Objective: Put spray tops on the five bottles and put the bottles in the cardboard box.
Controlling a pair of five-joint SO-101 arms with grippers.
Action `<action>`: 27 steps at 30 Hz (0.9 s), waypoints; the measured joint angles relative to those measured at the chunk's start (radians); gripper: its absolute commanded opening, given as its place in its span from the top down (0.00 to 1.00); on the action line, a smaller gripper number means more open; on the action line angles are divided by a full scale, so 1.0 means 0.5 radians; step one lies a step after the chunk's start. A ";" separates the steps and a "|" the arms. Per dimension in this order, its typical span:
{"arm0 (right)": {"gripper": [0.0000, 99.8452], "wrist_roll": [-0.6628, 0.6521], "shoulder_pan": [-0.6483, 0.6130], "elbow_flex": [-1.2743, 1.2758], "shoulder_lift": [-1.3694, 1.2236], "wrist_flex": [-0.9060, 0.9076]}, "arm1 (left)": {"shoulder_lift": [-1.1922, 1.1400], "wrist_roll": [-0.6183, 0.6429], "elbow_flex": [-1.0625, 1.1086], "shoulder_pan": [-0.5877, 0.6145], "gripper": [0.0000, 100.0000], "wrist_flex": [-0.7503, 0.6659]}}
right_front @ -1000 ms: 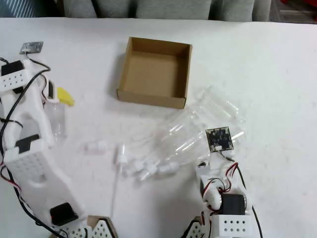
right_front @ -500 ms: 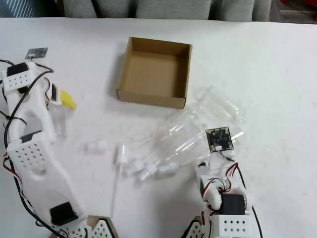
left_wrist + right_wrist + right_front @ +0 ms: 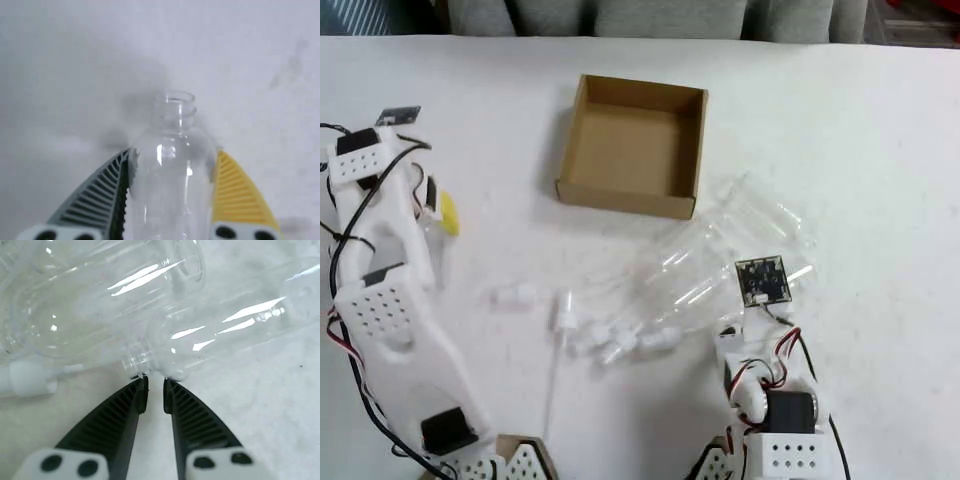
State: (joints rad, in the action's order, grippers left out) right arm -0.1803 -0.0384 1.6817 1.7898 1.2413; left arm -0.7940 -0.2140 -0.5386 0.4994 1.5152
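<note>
My left gripper (image 3: 172,200) is shut on a clear bottle (image 3: 172,160), its grey and yellow fingers (image 3: 237,192) pressing the bottle's sides. The bottle's neck is bare and capless. In the high view this gripper (image 3: 435,215) stands at the table's left with the bottle (image 3: 432,250) in it. Several clear bottles (image 3: 720,250) lie in a pile right of centre, with white spray tops (image 3: 620,340) beside them. My right gripper (image 3: 154,390) is slightly open and holds nothing, its tips just short of a bare bottle neck (image 3: 137,357). The cardboard box (image 3: 620,198) sits open at centre back.
Left of the pile lie a loose spray top (image 3: 513,296) and another (image 3: 563,310) with a long thin tube. A further white top (image 3: 30,377) lies close to my right gripper. The right arm's wrist (image 3: 761,281) hangs over the pile's near edge.
My left arm has swung slightly toward the near side and its gripper has closed on the bottle, and the yellow finger sits lower in the high view. The right arm and the pile have not moved.
</note>
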 measured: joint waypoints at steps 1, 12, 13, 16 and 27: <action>0.97 0.000 0.000 0.000 0.000 0.000 | 0.012 0.000 0.000 -0.006 0.95 0.049; 0.97 0.000 0.000 0.000 0.000 0.000 | 0.605 0.000 0.003 -0.215 0.95 0.485; 0.97 0.000 0.000 0.000 0.000 0.000 | 0.687 0.000 0.012 -0.233 0.95 0.497; 0.97 0.000 0.000 0.000 0.000 0.000 | 0.979 0.064 0.147 -0.292 0.94 0.506; 0.97 0.000 0.000 0.000 0.000 0.000 | 1.995 0.129 1.148 -0.470 0.94 0.083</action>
State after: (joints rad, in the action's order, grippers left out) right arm -0.1803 -0.0384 1.6817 1.7898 1.2413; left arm 0.2033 -0.1496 0.0353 0.2647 1.5566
